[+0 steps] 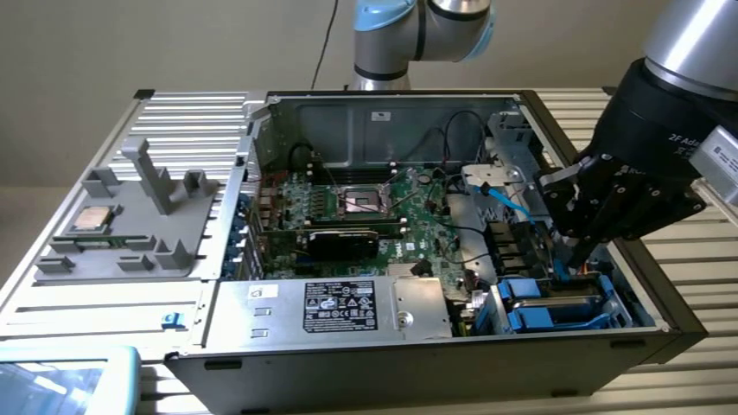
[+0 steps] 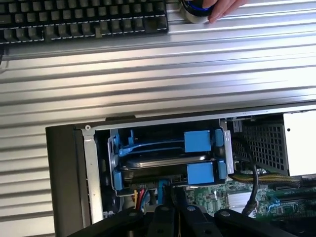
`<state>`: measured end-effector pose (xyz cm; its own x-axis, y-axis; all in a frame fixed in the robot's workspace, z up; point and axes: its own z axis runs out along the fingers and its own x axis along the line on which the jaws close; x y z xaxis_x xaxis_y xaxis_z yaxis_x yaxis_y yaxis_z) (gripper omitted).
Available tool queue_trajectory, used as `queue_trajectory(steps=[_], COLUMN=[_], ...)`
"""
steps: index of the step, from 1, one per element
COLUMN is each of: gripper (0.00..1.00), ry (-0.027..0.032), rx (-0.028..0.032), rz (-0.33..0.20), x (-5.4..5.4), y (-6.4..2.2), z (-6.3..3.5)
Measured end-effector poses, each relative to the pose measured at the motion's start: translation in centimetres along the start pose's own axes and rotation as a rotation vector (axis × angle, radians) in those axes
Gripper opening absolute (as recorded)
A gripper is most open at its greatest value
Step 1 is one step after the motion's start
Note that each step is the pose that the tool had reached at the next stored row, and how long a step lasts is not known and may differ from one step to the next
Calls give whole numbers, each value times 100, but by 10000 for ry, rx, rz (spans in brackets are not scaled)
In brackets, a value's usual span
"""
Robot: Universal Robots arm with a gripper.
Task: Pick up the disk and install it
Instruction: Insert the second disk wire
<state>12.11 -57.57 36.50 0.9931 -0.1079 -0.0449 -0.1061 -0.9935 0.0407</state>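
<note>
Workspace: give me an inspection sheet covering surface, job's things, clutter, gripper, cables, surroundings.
Surface: ribbed metal table under an open computer case.
Job's things: disk in its blue carrier, seated in the drive bay at the case corner.
Clutter: grey fixture carrying a CPU chip; keyboard.
Gripper: gripper shut, fingertips at the bay's edge beside the disk.
Cables: blue cable; black bundle.
Surroundings: a person's hand on a round object.
</note>
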Motion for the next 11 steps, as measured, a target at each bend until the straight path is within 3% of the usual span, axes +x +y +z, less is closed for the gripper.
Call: queue_trajectory(steps=[11], gripper=[11], ry=[19], rx=[156], rz=[-313], x=[19], y=[75], z=[95])
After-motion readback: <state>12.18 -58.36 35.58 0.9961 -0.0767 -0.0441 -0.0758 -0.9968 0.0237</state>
